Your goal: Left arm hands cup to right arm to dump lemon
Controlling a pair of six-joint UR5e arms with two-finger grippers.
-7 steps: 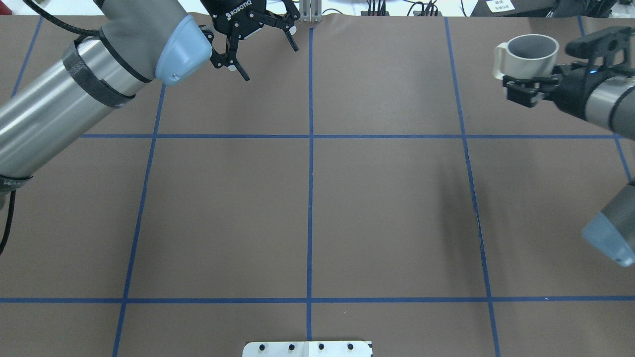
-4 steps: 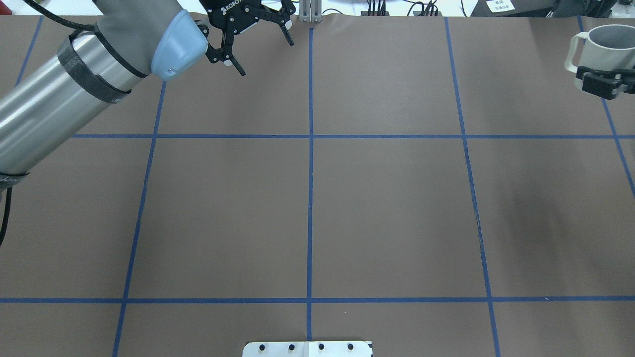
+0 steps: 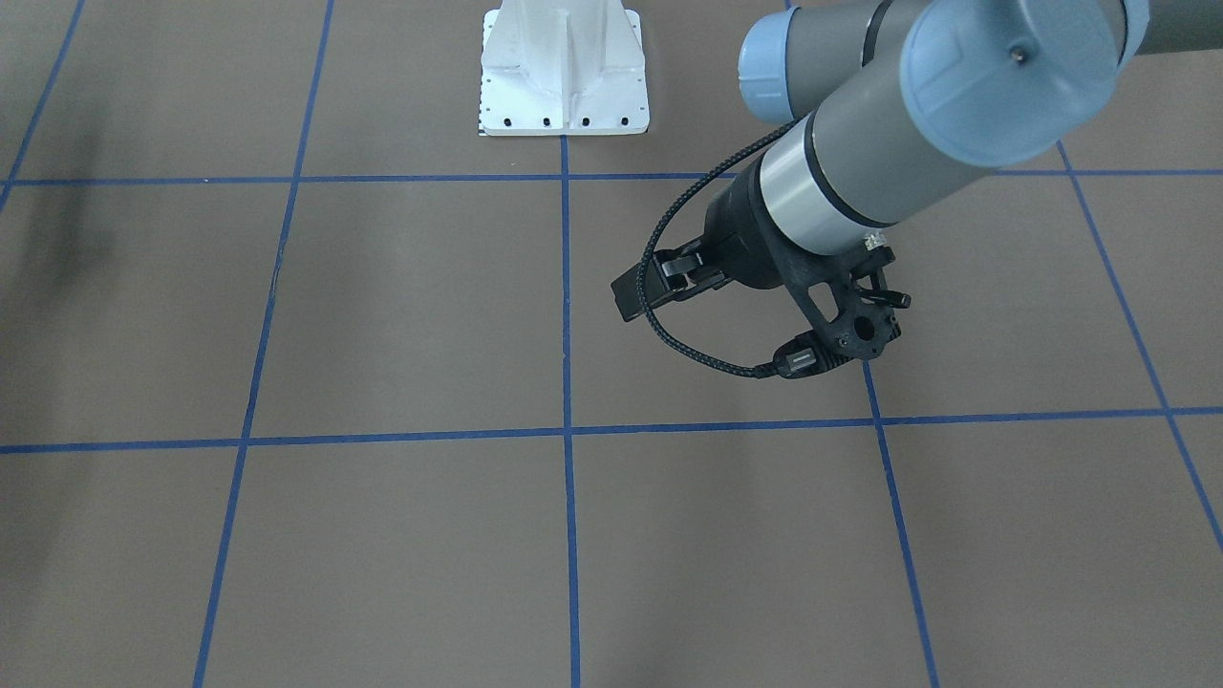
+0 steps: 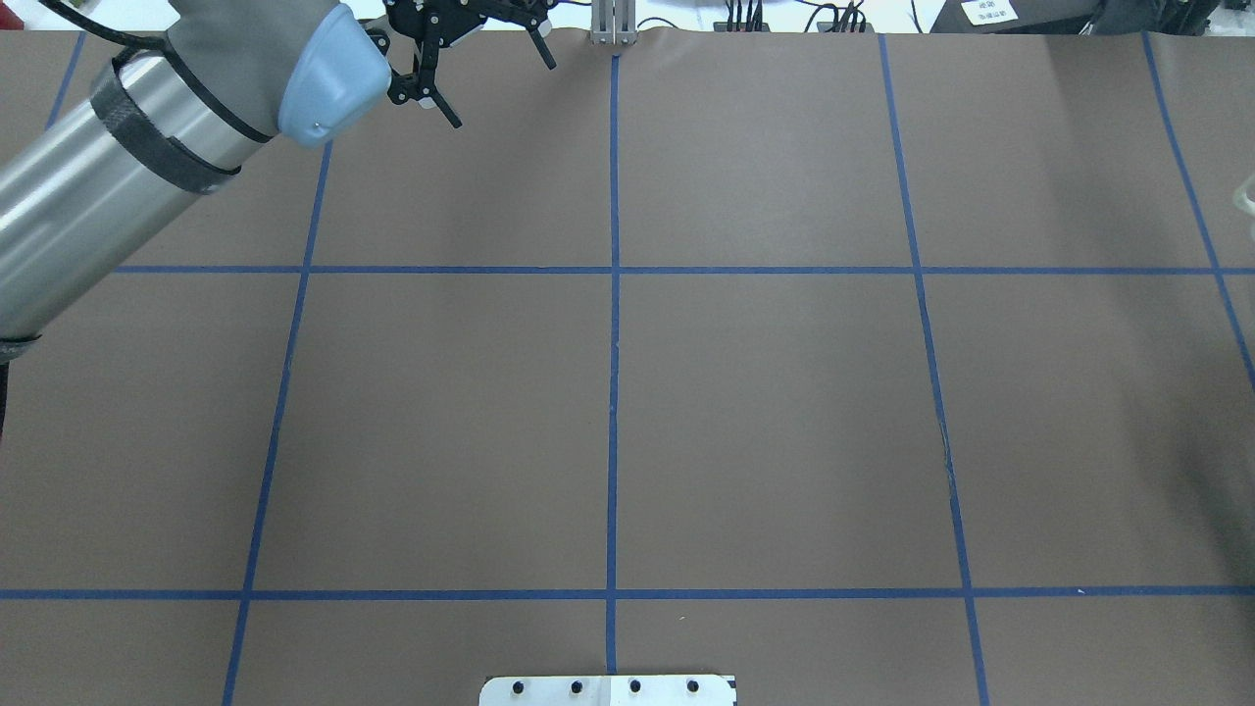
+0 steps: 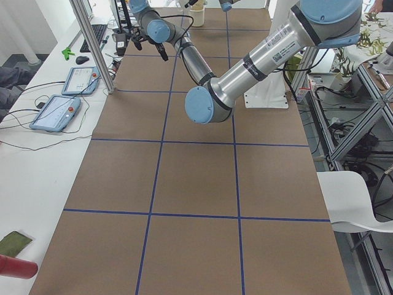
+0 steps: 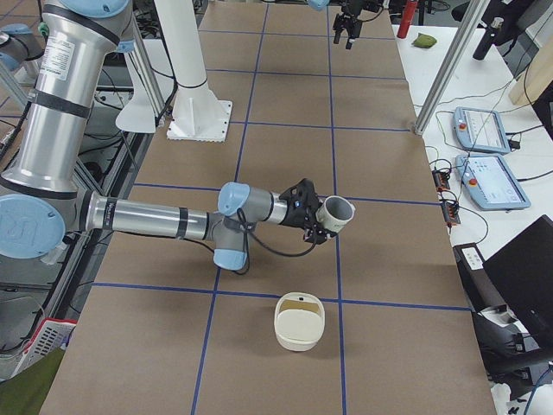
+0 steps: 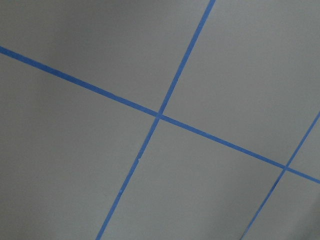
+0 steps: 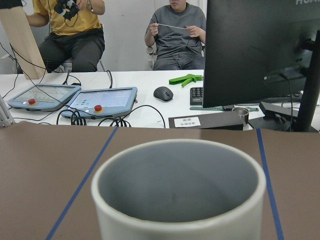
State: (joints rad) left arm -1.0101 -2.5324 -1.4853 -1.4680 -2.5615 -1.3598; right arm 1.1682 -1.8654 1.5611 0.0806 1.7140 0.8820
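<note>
Hovering at table (image 4: 765, 392) far edge, left pincer (image 4: 506, 96) agape.

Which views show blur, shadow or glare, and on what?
Right wrist-mounted: the off-white mug with dark grey inside looms close, its rim soft. Front-facing: a diffuse shadow darkens the brown table at left. Overhead: the grey-and-silver left arm carries a bright highlight.

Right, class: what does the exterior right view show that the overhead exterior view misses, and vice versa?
Only exterior right: the cup in full at the tip of the right arm, and a cream container on the table. Only overhead: the silver link of the left arm up close, its fingers clearly spread. Both: the brown table and blue tape grid.
</note>
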